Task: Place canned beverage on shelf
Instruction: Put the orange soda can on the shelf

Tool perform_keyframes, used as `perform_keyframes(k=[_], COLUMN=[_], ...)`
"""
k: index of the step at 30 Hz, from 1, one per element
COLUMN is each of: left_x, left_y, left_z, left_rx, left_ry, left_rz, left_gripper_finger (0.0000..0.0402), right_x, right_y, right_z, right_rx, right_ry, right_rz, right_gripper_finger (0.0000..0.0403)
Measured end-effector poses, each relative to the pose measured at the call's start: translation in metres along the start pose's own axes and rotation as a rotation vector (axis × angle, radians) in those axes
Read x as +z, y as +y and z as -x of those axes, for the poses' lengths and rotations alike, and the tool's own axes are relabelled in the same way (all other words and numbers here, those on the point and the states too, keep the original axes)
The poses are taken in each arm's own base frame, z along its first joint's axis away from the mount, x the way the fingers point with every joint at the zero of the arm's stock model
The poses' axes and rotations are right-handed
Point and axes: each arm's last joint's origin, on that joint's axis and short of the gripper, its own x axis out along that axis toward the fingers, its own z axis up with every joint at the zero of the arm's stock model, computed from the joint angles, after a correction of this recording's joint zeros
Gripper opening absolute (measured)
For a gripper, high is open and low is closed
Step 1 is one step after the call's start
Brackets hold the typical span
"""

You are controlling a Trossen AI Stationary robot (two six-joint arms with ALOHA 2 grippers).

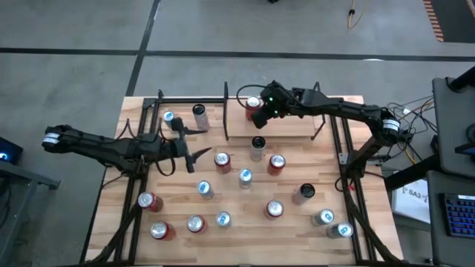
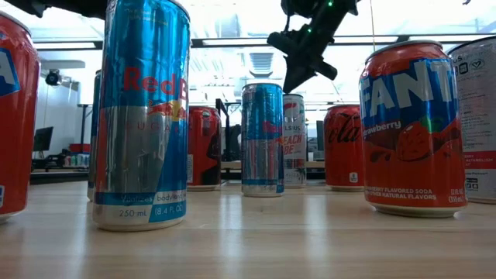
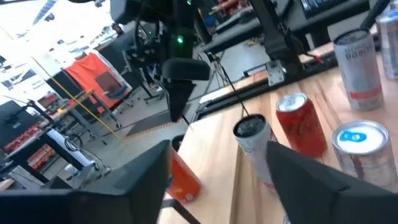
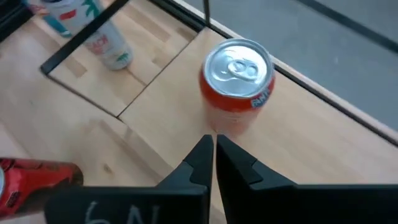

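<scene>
The orange can [image 4: 236, 84] stands upright on the shelf [image 1: 297, 126] in the upper middle of the high view, just beside the right gripper [image 4: 214, 155], whose fingers are pressed together on nothing, so this one looks already placed. The left gripper [image 1: 194, 142], at middle left, hovers with fingers parted and empty near an upright red can [image 1: 222, 161]. Such cans are probably rigid, smooth, slippery and somewhat heavy if full, so I would squeeze one at mid-height across its round wall, keeping it upright.
</scene>
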Motion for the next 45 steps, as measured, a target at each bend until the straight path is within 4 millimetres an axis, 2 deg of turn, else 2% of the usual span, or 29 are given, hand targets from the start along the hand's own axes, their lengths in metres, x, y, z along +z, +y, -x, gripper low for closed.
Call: perform_keyframes(k=[4, 8, 10, 14, 22, 27, 29, 37, 45], left_x=[0.001, -0.003, -0.005, -0.005, -0.005, -0.006, -0.005, -0.012, -0.022], left_y=[0.001, -0.001, -0.001, 0.0, 0.005, 0.002, 0.006, 0.023, 0.03], left_z=[0.001, 0.001, 0.001, 0.0, 0.001, 0.002, 0.003, 0.009, 0.006], left_rx=[0.005, -0.011, -0.011, 0.002, 0.159, -0.171, -0.208, -0.039, 0.009], left_ry=[-0.008, 0.02, 0.029, 0.036, 0.104, -0.072, -0.116, -0.014, 0.059], left_rz=[-0.022, -0.065, -0.069, -0.059, -0.032, -0.029, -0.02, -0.021, -0.035], left_gripper_finger=[0.0148, 0.0042, 0.0012, 0.0017, 0.0003, 0.0001, 0.0, 0.0, 0.0], right_x=[-0.001, -0.003, -0.004, -0.005, -0.006, -0.002, 0.002, 0.018, 0.017], right_y=[0.001, 0.001, 0.001, 0.002, 0.003, 0.004, 0.005, 0.014, 0.018], right_z=[0.0, -0.005, -0.008, -0.016, -0.025, -0.025, -0.025, -0.029, -0.053], right_rx=[0.002, -0.008, -0.014, -0.023, -0.037, -0.07, -0.062, 0.021, 0.014], right_ry=[0.003, 0.026, 0.034, 0.051, 0.057, -0.007, -0.049, -0.218, -0.228], right_rz=[-0.037, -0.051, -0.049, -0.043, -0.032, -0.044, -0.053, -0.051, -0.04], right_gripper_finger=[0.0009, 0.0009, 0.0009, 0.0009, 0.0009, 0.0009, 0.0009, 0.0009, 0.0009])
